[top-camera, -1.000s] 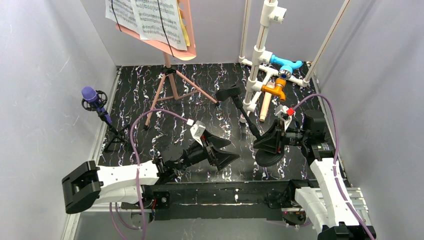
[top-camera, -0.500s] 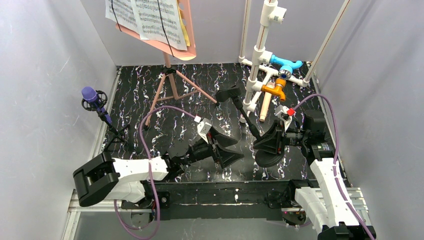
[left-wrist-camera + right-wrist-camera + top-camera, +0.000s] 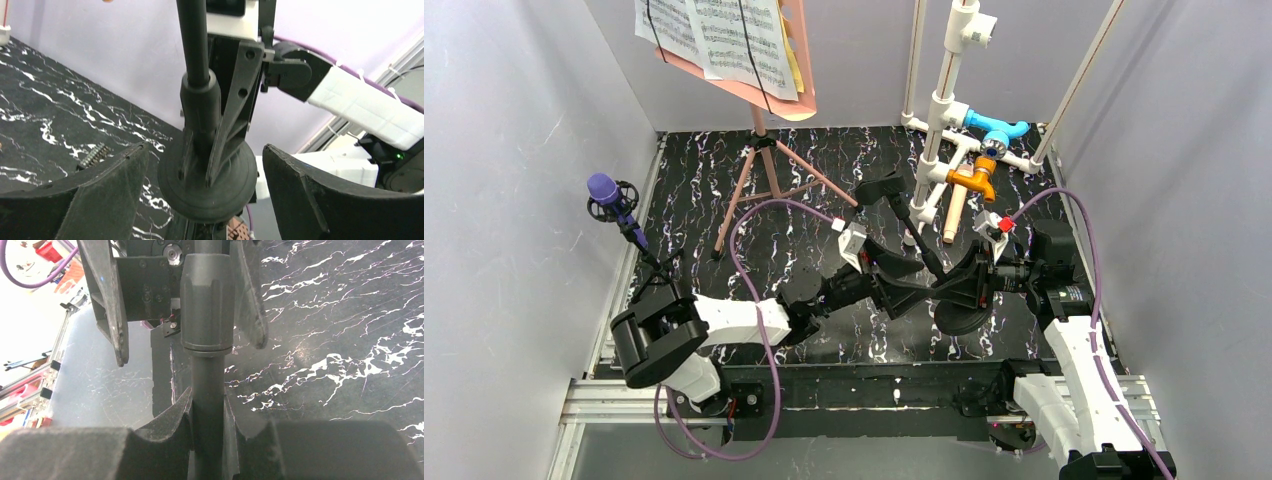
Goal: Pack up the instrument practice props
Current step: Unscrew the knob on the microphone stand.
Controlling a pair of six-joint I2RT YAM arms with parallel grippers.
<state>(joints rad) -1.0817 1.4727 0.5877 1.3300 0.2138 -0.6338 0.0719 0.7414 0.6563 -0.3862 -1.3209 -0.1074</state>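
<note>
Right of worktop (image 3: 709,175) centre, the black stand (image 3: 919,238) was clamped by the right gripper (image 3: 207,440) (left gripper (image 3: 205,150) released, flanking its pole).

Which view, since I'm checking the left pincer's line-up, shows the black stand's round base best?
Left wrist: the round base shows nearly whole, centred in the gap of the open left pincer. Top external shows it small and partly covered. Right wrist shows only the stand's pole, gripped, and no base.
</note>
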